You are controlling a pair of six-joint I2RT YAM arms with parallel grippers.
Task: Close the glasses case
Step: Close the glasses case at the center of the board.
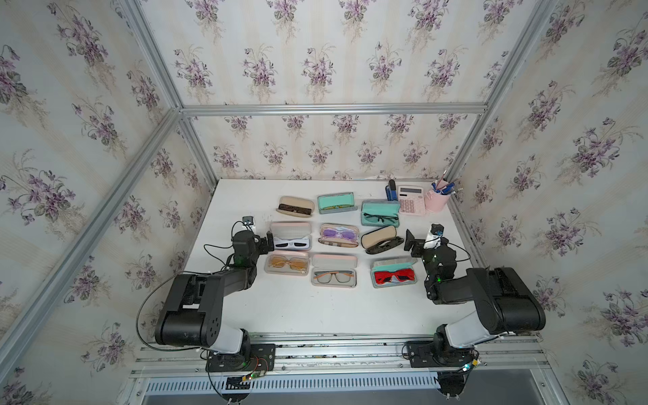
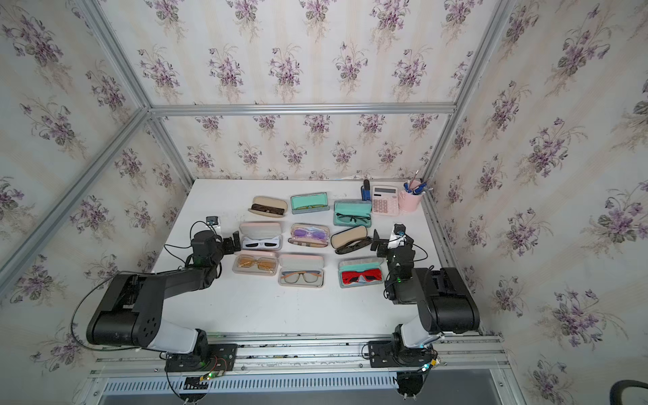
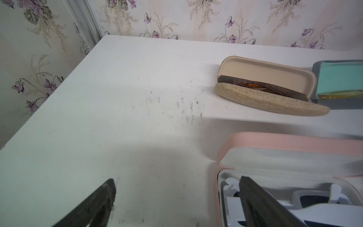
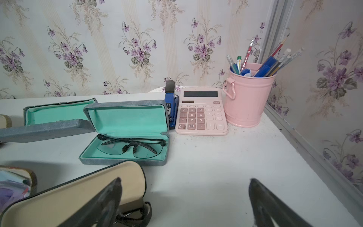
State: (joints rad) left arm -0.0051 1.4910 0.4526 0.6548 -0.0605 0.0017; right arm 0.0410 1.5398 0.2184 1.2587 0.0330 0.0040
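Both grippers are held wide open and empty. The left gripper [image 1: 267, 242] is placed at the end of the pink glasses case [image 1: 290, 229], centre-left in a top view, and the right gripper [image 1: 412, 242] beside the black case [image 1: 380, 240]. Closing seems not yet begun; next, a raised lid must be pushed down.

Table top [image 3: 117, 98]: matt white, scuffed. Tan case [image 3: 271, 102]: rough woven cloth shell. Grey case [image 4: 127, 119]: grained leatherette, teal felt lining. Bucket [image 4: 245, 98]: glossy painted metal. Calculator [image 4: 200, 114]: smooth plastic.

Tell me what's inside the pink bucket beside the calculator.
The pink bucket holds pens and pencils sticking out above its rim. Its wall hides their lower ends and the bottom.
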